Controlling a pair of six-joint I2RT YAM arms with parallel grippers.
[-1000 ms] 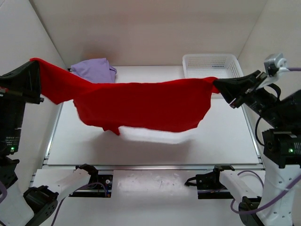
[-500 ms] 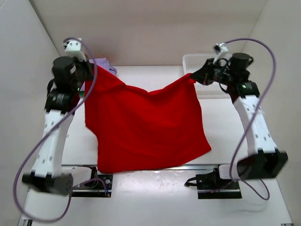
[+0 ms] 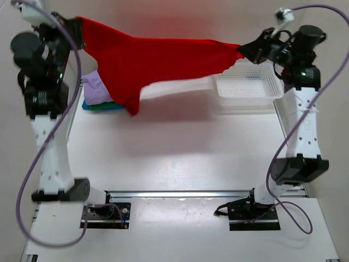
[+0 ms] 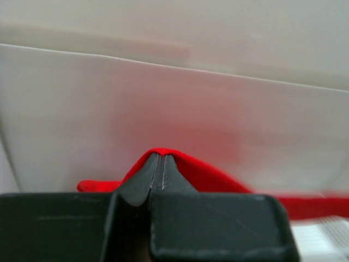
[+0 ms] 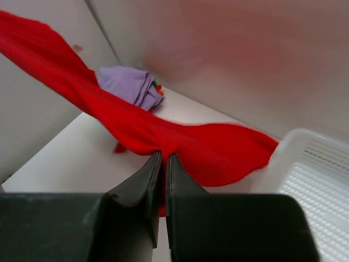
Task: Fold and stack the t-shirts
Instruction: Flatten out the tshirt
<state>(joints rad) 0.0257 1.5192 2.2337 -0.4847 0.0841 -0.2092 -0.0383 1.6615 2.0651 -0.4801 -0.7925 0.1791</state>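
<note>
The red t-shirt [image 3: 158, 57] hangs stretched in the air between both grippers, high over the far side of the table. My left gripper [image 3: 76, 23] is shut on its left end; the wrist view shows red cloth [image 4: 207, 174] pinched between its closed fingers. My right gripper [image 3: 240, 50] is shut on the right end, with the cloth [image 5: 218, 147] bunched at its fingertips. A folded lavender t-shirt [image 3: 94, 90] lies on teal and green ones [image 3: 101, 107] at the far left; the lavender one also shows in the right wrist view [image 5: 131, 84].
A white mesh basket [image 3: 248, 87] stands at the far right of the table, just under the shirt's right end; it also shows in the right wrist view [image 5: 311, 180]. White walls close in the back and both sides.
Both arms have swung toward the back wall. The red shirt, which hung down over the table half a second ago, is now pulled out nearly flat and high.
</note>
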